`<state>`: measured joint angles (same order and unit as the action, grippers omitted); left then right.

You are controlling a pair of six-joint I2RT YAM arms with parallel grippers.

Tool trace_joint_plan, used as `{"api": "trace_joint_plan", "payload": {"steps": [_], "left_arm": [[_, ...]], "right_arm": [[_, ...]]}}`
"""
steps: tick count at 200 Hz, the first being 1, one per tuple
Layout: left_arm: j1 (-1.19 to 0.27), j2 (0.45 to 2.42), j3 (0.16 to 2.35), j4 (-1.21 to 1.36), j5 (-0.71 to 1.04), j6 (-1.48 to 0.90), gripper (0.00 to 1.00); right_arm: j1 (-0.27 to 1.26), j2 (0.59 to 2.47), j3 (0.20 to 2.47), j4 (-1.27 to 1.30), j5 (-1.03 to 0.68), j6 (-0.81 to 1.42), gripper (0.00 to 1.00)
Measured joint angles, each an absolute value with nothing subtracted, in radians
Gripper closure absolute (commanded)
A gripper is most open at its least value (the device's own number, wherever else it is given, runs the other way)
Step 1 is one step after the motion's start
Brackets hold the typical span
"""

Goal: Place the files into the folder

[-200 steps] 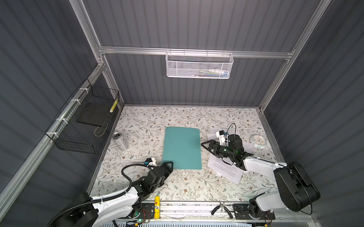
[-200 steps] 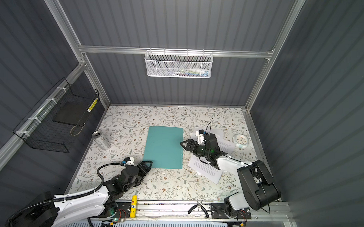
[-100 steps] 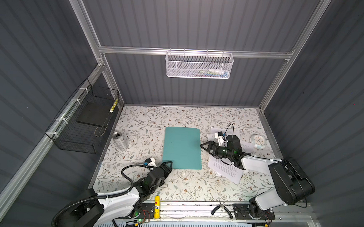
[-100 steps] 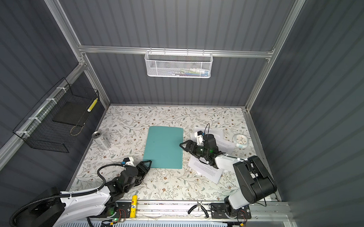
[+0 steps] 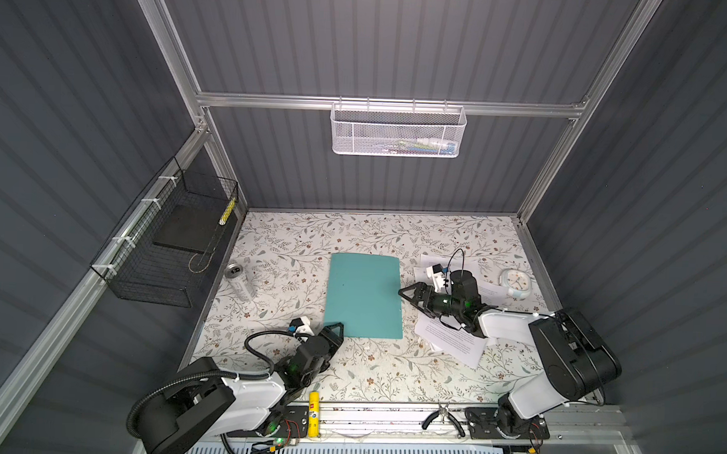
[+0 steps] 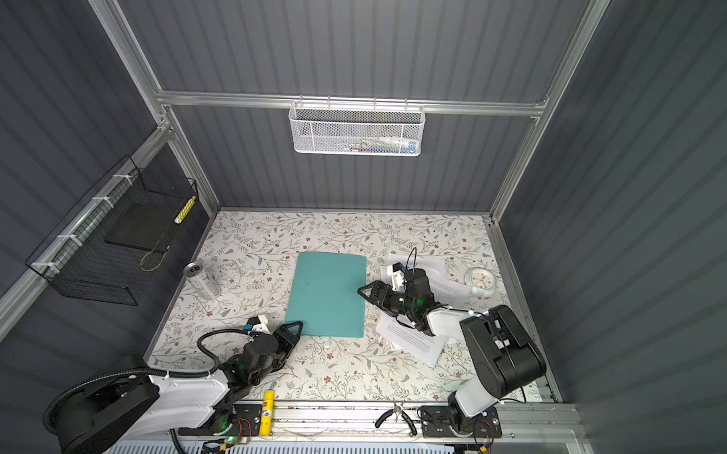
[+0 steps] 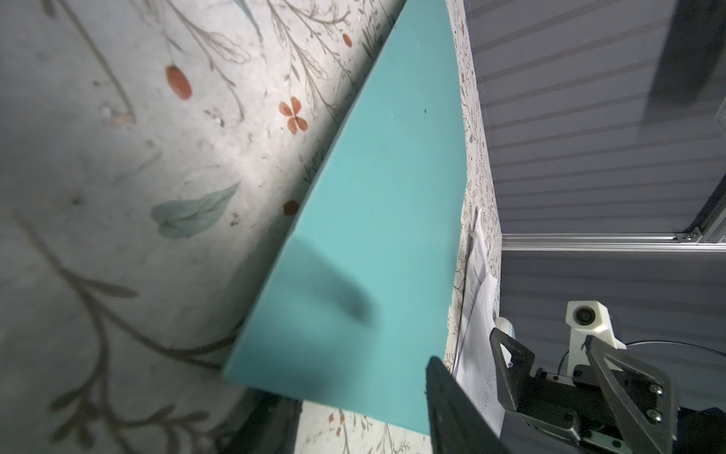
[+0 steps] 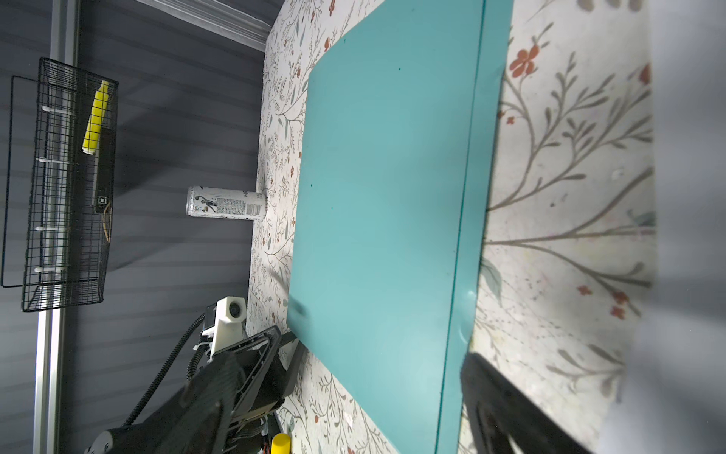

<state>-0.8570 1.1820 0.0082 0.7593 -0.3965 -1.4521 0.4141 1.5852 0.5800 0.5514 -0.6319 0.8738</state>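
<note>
1. Folder (image 5: 363,296): it lies shut and flat in the middle of the table (image 5: 286,242), with its long edges running away from the robot's base. It has to be opened before any sheet can go in, which I judge is why both arms are at the card and not at the paper.
2. Files (image 5: 453,343): loose, overlapping sheets lie on the table just right of the folder, partly under the right arm. None are inside. That side would suit sliding them across once the cover is up.
3. Right gripper (image 5: 405,294): it hovers above the folder's right long edge, jaws spread wide, with nothing between them. The right wrist view shows a narrow strip of the under leaf past the cover's edge, so this is probably the free edge to lift.
4. Left gripper (image 5: 338,328): it is at the near left corner, jaws apart astride it, with one finger (image 7: 451,412) over the card. No pinch shows. It is probably there to steady the folder against sliding.
5. Can (image 5: 239,280) and clock (image 5: 516,282): both are well apart from the folder, out of the way.
</note>
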Motion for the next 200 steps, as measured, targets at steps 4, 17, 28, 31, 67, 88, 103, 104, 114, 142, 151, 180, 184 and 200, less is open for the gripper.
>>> {"api": "trace_joint_plan", "payload": {"steps": [4,17,28,31,67,88,103,104,114,142,151,180,184,200], "left_arm": [[-0.857,1.186,0.008,0.764,-0.397,-1.452,0.49],[-0.857,1.193,0.008,0.773,-0.402,-1.452,0.5],[-0.857,1.196,0.008,0.779,-0.404,-1.452,0.5],[-0.857,1.198,0.008,0.78,-0.405,-1.452,0.51],[-0.857,1.217,0.008,0.795,-0.416,-1.452,0.51],[-0.857,1.237,0.009,0.804,-0.422,-1.452,0.53],[-0.857,1.252,0.012,0.81,-0.424,-1.452,0.54],[-0.857,1.254,0.013,0.81,-0.424,-1.452,0.54],[-0.857,1.263,0.017,0.814,-0.427,-1.451,0.55],[-0.857,1.288,0.022,0.838,-0.427,-1.451,0.56],[-0.857,1.299,0.023,0.85,-0.427,-1.45,0.56],[-0.857,1.341,0.028,0.893,-0.427,-1.448,0.57],[-0.857,1.347,0.029,0.899,-0.426,-1.448,0.57],[-0.857,1.378,0.033,0.932,-0.426,-1.448,0.57]], "right_arm": [[0.414,1.587,0.58,0.555,-0.633,0.875,0.1],[0.414,1.588,0.58,0.565,-0.635,0.879,0.11],[0.414,1.589,0.58,0.573,-0.638,0.883,0.11],[0.414,1.589,0.58,0.576,-0.638,0.883,0.11],[0.414,1.596,0.58,0.583,-0.645,0.884,0.12],[0.414,1.599,0.58,0.584,-0.648,0.884,0.13],[0.414,1.602,0.58,0.588,-0.649,0.888,0.13],[0.414,1.602,0.58,0.588,-0.649,0.888,0.13],[0.414,1.605,0.58,0.594,-0.65,0.891,0.14],[0.414,1.608,0.58,0.599,-0.652,0.891,0.14],[0.414,1.608,0.58,0.599,-0.652,0.891,0.14],[0.414,1.609,0.58,0.603,-0.654,0.891,0.15],[0.414,1.609,0.58,0.605,-0.655,0.891,0.16],[0.414,1.61,0.58,0.611,-0.659,0.891,0.16]]}}
